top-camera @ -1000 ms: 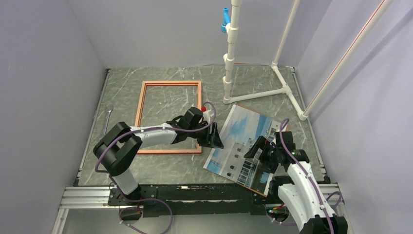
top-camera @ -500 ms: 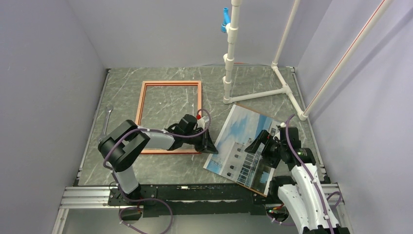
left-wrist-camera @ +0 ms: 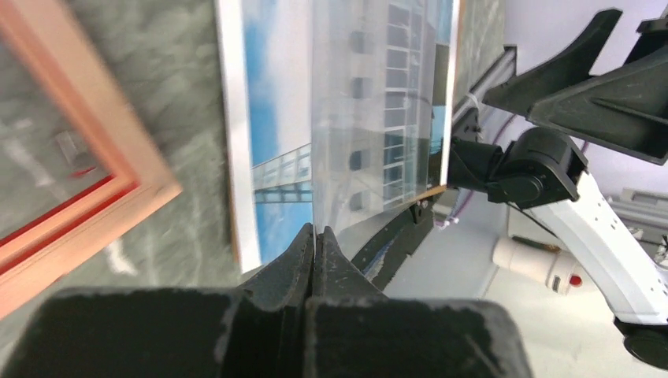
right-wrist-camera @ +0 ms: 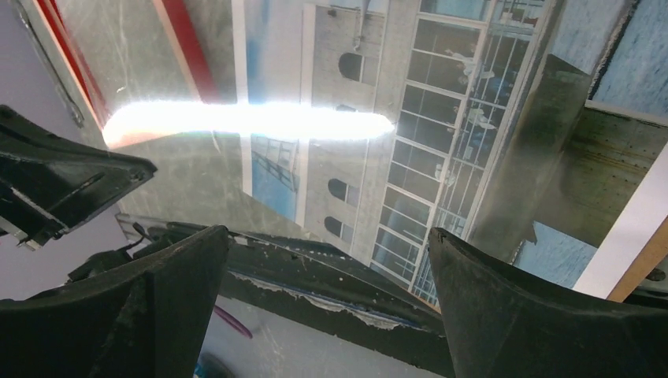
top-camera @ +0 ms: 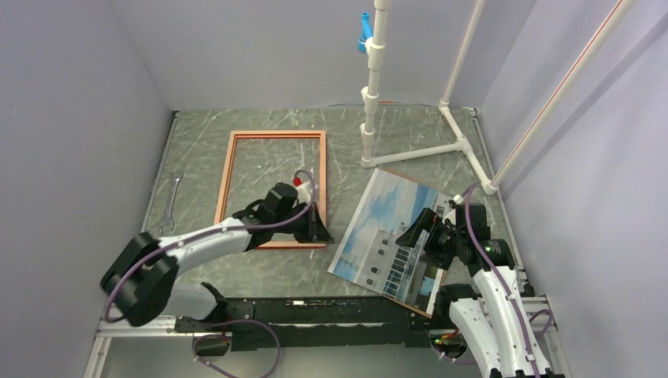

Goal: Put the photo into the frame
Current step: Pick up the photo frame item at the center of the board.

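Note:
The photo point(top-camera: 376, 224) lies face up at the right on a brown board point(top-camera: 430, 313), showing a white building under blue sky. The orange-brown frame point(top-camera: 231, 169) lies flat to its left. My left gripper point(top-camera: 319, 231) sits low at the frame's near right corner, just left of the photo. In the left wrist view its jaws point(left-wrist-camera: 315, 230) are shut on the edge of a thin clear sheet point(left-wrist-camera: 370, 134) that hazes the photo point(left-wrist-camera: 276, 118). My right gripper point(top-camera: 421, 232) hovers open over the photo's near right part; the right wrist view point(right-wrist-camera: 329, 236) shows nothing between its fingers.
A wrench point(top-camera: 172, 193) lies near the left wall. A white pipe stand point(top-camera: 370, 118) with a blue clip point(top-camera: 364, 27) rises behind the photo, and its feet spread across the back right. Walls close in on both sides.
My left gripper closed and drew back to the left, from the photo's left edge to the frame's near right corner. The right gripper shifted slightly and stayed open.

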Motion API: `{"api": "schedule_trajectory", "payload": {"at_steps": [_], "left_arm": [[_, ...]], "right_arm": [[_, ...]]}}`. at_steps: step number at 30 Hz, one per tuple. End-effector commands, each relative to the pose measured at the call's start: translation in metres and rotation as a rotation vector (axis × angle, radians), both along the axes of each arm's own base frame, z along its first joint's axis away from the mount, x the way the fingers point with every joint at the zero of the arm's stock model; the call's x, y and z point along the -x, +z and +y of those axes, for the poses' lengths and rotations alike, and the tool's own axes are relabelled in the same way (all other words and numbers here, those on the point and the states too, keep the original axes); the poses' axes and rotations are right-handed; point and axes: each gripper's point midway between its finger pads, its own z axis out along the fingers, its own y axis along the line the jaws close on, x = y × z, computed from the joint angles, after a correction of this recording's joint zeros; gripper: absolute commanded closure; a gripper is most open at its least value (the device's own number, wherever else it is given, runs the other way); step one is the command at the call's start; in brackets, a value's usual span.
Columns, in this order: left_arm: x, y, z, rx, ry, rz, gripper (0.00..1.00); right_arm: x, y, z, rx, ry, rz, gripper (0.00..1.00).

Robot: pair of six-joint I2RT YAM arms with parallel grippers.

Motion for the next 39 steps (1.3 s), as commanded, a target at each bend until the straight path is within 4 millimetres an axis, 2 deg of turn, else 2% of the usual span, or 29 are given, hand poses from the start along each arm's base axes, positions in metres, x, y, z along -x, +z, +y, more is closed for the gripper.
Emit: {"api": "schedule_trajectory", "payload": {"at_steps": [1,10,13,19,28,33,34,35,36,38,39], "left_arm": [[0.003,-0.015,0.049,-0.099,0.126,-0.025,1.00],[0.023,-0.035,0.151,-0.230,0.392,-0.050,1.00],[0.028,-0.039,0.179,-0.266,0.493,-0.057,1.00],[0.021,-0.036,0.193,-0.233,0.634,-0.034,1.00],[0.003,-0.031,0.202,-0.242,0.692,0.000,1.00],[-0.004,-0.021,0.227,-0.318,0.737,-0.028,0.97],[-0.005,-0.019,0.229,-0.328,0.734,-0.033,0.91],[-0.006,-0.017,0.229,-0.325,0.727,-0.036,0.78],[-0.007,-0.015,0.225,-0.310,0.705,-0.040,0.60],[-0.007,-0.012,0.223,-0.311,0.681,-0.022,0.15],[-0.006,-0.010,0.225,-0.331,0.684,-0.014,0.04]], "right_arm": [[-0.004,0.013,0.010,-0.043,0.059,-0.057,0.00],[-0.008,0.013,0.022,-0.112,0.113,-0.080,0.00],[-0.012,0.013,0.027,-0.141,0.122,-0.088,0.00],[-0.016,0.007,0.030,-0.162,0.130,-0.082,0.00],[-0.026,-0.002,0.038,-0.201,0.146,-0.080,0.00],[-0.032,-0.007,0.047,-0.210,0.169,-0.071,0.00],[-0.034,-0.008,0.050,-0.208,0.177,-0.070,0.00],[-0.036,-0.009,0.054,-0.201,0.189,-0.076,0.00],[-0.038,-0.011,0.059,-0.201,0.195,-0.067,0.00],[-0.039,-0.014,0.070,-0.196,0.221,-0.058,0.00],[-0.041,-0.016,0.075,-0.192,0.235,-0.054,0.00]]}}
